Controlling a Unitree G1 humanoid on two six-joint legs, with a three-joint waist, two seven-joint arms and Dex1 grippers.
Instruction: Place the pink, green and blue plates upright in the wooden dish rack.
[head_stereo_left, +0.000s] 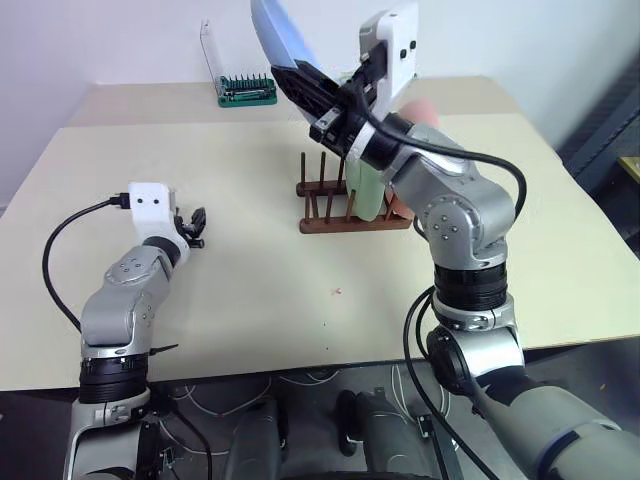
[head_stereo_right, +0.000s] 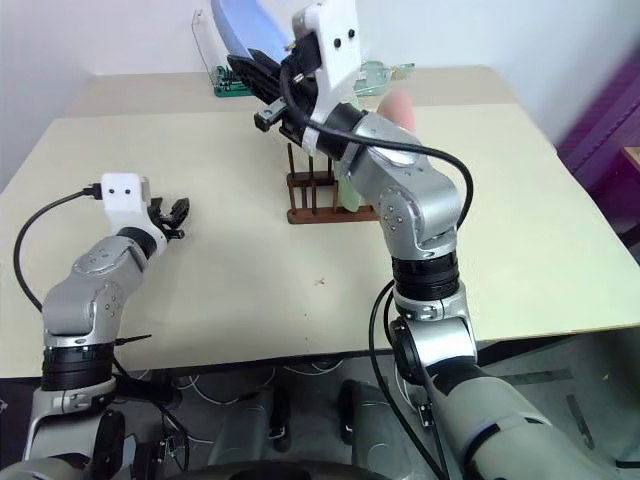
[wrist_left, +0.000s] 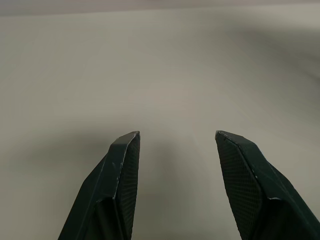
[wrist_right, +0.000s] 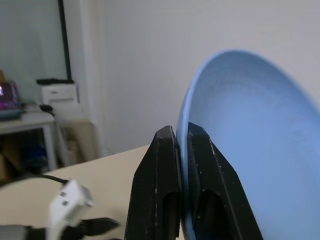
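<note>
The right end effector (wrist_right: 182, 145) pinches the blue plate (wrist_right: 250, 150) above the wooden dish rack (head_stereo_left: 345, 215) (green plate (head_stereo_left: 367, 195) slotted); left end effector (wrist_left: 177, 150) gapes empty.

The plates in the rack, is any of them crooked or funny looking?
Nothing stands out. The green plate stands upright in the wooden dish rack, the pink plate behind it. The blue plate is held up by the right end effector.

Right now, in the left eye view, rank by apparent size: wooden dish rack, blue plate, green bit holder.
1. wooden dish rack
2. blue plate, cut off by the frame and raised nearer the camera, so unsure against the rack
3. green bit holder
</note>
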